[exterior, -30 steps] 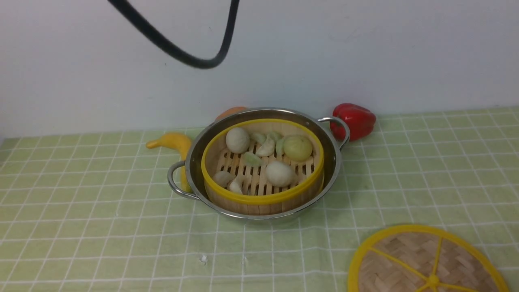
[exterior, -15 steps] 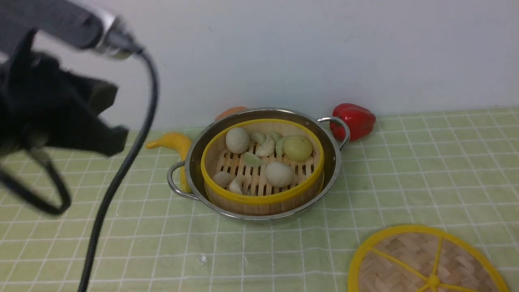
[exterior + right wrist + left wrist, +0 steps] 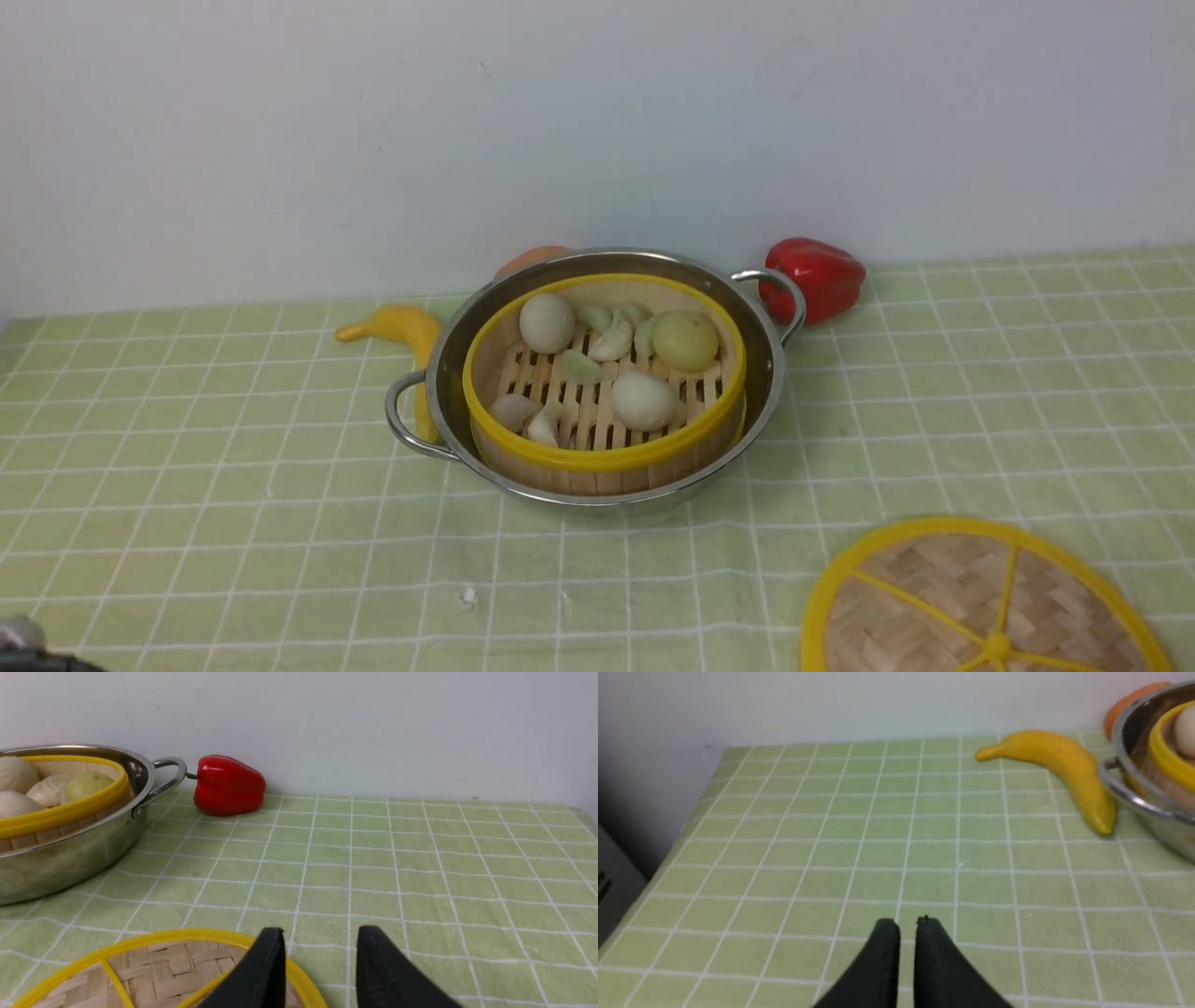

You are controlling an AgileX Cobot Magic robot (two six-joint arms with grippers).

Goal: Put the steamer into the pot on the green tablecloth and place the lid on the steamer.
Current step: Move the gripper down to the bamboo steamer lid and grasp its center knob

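Observation:
The steamer (image 3: 604, 459), holding pale buns and dumplings, sits inside the steel pot (image 3: 448, 355) on the green tablecloth (image 3: 233, 485). The lid (image 3: 943, 597) lies flat on the cloth at the front right, apart from the pot. My right gripper (image 3: 318, 934) is held part open well above the table, on the near side of the lid's (image 3: 163, 970) far rim, one finger above the yellow edge, nothing between the fingers. My left gripper (image 3: 906, 923) hovers over bare cloth left of the pot (image 3: 1148, 807), its jaws parted by a narrow slit and empty. Only the left gripper's fingertips show in the front view, at its bottom-left corner.
A yellow banana (image 3: 401, 327) lies against the pot's left handle. A red pepper (image 3: 817, 275) sits beside the right handle, near the wall. Something orange (image 3: 532, 259) peeks out behind the pot. The table's left edge (image 3: 668, 858) drops off left of my left gripper.
My left arm and its cable swept from the top of the front view down the left side and have all but dropped out of it. Pot, steamer and lid have not moved.

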